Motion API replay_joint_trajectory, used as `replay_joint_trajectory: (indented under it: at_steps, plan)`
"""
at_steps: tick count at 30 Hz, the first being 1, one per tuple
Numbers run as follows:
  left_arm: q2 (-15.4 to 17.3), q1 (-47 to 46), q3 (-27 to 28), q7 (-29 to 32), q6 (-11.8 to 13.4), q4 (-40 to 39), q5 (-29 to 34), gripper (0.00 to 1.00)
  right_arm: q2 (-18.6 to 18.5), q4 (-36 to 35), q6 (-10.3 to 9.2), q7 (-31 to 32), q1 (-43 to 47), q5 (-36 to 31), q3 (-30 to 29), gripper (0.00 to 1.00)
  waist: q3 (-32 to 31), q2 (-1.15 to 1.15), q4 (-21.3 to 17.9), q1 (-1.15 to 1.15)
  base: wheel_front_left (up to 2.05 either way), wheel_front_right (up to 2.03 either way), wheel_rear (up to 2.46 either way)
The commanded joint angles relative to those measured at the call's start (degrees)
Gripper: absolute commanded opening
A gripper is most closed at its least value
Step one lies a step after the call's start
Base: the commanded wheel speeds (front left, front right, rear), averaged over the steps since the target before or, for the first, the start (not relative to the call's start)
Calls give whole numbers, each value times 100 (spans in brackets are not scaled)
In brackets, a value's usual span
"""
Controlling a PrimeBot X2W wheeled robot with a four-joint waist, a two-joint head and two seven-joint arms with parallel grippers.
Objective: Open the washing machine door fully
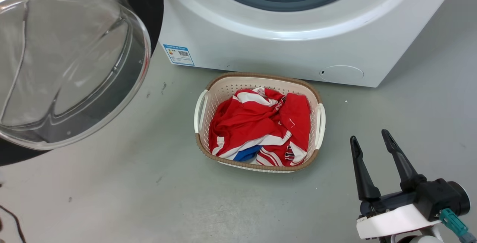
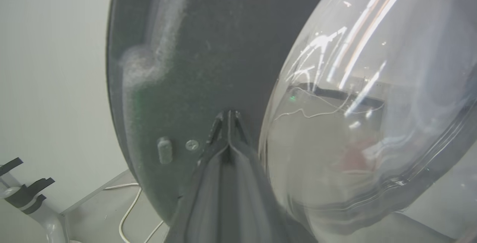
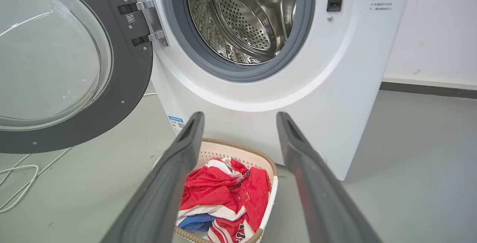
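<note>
The large round glossy black washing machine door [image 3: 126,86], clear domed glass at its centre, stands swung wide to the left of the white front-loading washing machine [image 3: 335,86]. The left claw [image 2: 228,116], clenched on nothing, seems to rest its tips on the door's dark inner face beside the glass. The opening looks nearly done: next, press outward until the silver hinge [image 3: 149,19] stops. Bare grey floor [image 1: 111,191] lies beyond the rim; the white woven basket [image 1: 261,81] and the released right claw [image 1: 369,135] sit well clear.
</note>
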Motion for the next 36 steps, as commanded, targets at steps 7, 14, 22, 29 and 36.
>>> replay_joint_trajectory:
  at_steps: [7,14,22,29,36]
  plan:
    - [224,-315,212,15,-277,484,190,0,14,-3,-1,-12,-56,-16,-33,100,31,0,-63,-1,0,0,0]
    - [142,-272,302,15,-520,621,428,0,14,42,-1,-12,1,63,3,100,-173,0,-73,-1,0,0,0]
    - [11,47,414,15,-750,588,665,0,15,71,-1,-11,178,185,-28,100,-653,0,-102,-1,0,0,0]
    - [-264,564,426,13,-866,126,863,0,15,36,-1,-11,421,272,-53,100,-1182,0,-145,-1,0,0,0]
    - [-896,1214,209,13,-860,-876,1108,0,15,-77,-1,-11,653,296,-174,100,-1557,0,-192,-1,0,0,0]
